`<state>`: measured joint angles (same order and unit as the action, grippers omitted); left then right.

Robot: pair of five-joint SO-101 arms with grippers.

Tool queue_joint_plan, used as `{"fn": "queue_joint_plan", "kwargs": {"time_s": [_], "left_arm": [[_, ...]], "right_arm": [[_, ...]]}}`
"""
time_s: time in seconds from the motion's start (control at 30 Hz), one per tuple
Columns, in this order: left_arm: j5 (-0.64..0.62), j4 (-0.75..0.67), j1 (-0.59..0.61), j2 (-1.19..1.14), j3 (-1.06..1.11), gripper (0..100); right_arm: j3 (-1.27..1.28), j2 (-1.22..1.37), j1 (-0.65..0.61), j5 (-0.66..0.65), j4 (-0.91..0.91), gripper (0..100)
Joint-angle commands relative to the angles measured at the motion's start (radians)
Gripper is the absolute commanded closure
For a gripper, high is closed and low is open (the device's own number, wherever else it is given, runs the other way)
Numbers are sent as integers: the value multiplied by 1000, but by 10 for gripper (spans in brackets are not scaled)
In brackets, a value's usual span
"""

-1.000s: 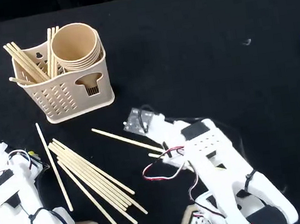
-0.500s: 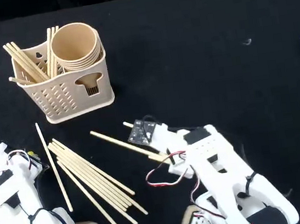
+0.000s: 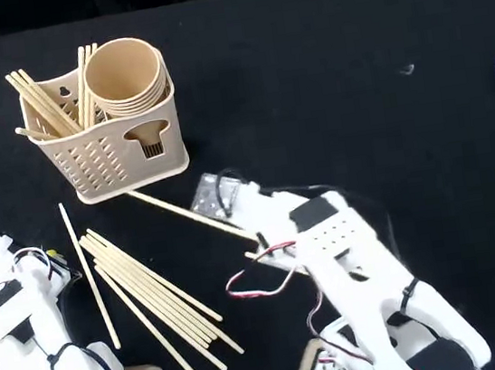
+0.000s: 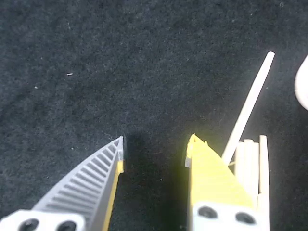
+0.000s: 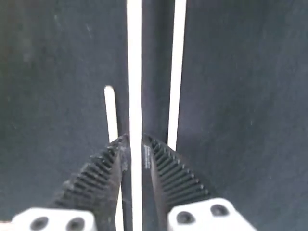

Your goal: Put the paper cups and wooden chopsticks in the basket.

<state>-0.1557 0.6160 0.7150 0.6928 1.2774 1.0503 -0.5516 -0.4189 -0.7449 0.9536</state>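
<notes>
— How was the right gripper (image 5: 135, 139) found?

— It was closed on one chopstick (image 3: 182, 210), which was pinched between the toothed jaws and carried on past their tips. In the high view that chopstick was laid slantwise left of centre, with its far end just beside the foot of the basket (image 3: 108, 162).

— And the left gripper (image 4: 155, 142)?

— It was seen parted over the black table (image 3: 354, 89), with nothing held between the jaws.

— Where were the other things placed?

— The paper cups (image 3: 123, 73) were stacked inside the basket at the upper left, and leaning chopsticks (image 3: 44, 109) were lodged in the compartment beside them. Loose chopsticks (image 3: 152, 293) were spread on the table at the lower left, between the two arms.
</notes>
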Motion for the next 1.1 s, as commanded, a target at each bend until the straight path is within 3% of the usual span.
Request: {"fn": "queue_joint_plan", "kwargs": {"time_s": [0.0,0.2,0.3,0.53,0.8,1.07], "left_arm": [[0,-8,7,23,-39,784],[0,-8,7,23,-39,784],[0,-8,5,23,-39,784],[0,-8,5,23,-39,784],[0,-8,5,23,-39,784],[0,-8,5,23,-39,784]], "right_arm": [[-53,24,-17,12,3,988],[-50,39,198,-141,55,988],[-44,42,233,-167,60,985],[-15,39,193,-101,55,955],[28,45,147,-46,-52,667],[21,59,66,14,12,642]]}}
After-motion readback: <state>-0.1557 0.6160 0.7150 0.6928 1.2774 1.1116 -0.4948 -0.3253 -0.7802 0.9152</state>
